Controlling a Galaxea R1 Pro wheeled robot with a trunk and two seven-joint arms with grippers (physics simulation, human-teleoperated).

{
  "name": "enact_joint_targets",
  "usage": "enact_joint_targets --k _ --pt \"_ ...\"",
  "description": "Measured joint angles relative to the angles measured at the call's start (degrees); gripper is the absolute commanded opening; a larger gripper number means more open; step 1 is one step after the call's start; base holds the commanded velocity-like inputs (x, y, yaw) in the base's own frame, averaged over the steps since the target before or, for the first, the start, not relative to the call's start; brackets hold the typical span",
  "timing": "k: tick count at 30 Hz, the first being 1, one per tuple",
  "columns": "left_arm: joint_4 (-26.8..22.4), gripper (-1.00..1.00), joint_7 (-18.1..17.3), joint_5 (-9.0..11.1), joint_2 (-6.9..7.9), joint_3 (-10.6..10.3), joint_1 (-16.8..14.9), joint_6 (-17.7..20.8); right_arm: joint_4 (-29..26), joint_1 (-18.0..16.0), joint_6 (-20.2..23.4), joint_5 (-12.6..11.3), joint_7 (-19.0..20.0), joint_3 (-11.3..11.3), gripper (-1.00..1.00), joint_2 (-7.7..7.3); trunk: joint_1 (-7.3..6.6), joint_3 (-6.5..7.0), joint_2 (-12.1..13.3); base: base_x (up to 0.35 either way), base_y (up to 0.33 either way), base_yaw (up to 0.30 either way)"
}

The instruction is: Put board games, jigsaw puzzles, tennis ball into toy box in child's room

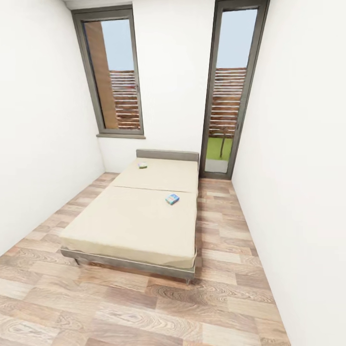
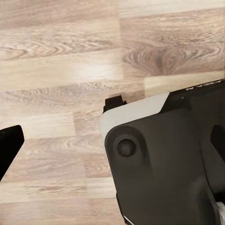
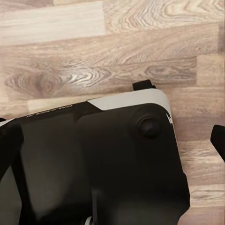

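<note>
The bed point(image 1: 126, 222) stands ahead with its beige mattress and its grey headboard against the far wall. Two board games lie on it: a blue-green box point(image 1: 172, 198) near the mattress's right edge, and a smaller pale one point(image 1: 142, 165) close to the headboard. The table, toy box, jigsaw puzzles and tennis ball are out of view. In the left wrist view my left gripper point(image 2: 117, 136) hangs open over the wooden floor and my own dark base. My right gripper point(image 3: 111, 130) is open too, above the same base, with nothing held.
White walls close in on both sides. A window point(image 1: 113, 77) sits at the back left and a tall glass door point(image 1: 229, 91) at the back right. Wooden floor point(image 1: 144, 307) lies before the bed, with a strip point(image 1: 221, 221) along its right side.
</note>
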Motion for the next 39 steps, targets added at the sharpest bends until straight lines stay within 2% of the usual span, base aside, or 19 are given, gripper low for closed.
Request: enact_joint_targets --k 8,22,39 --pt "0.0 1.00 0.0 0.0 0.06 0.0 0.0 0.0 0.0 0.0 -3.0 0.1 0.0 0.0 1.00 0.25 0.00 -0.06 0.0 0.000 0.023 -0.002" --pt "0.0 1.00 0.0 0.0 0.02 0.0 0.0 0.0 0.0 0.0 -3.2 -0.1 -0.1 -0.1 1.00 0.07 0.00 -0.26 0.0 -0.028 0.080 -0.013" --pt "0.0 1.00 0.0 0.0 0.00 0.0 0.0 0.0 0.0 0.0 -3.0 -0.3 -0.1 -0.1 1.00 0.00 0.00 -1.24 0.0 -0.001 0.028 -0.199"
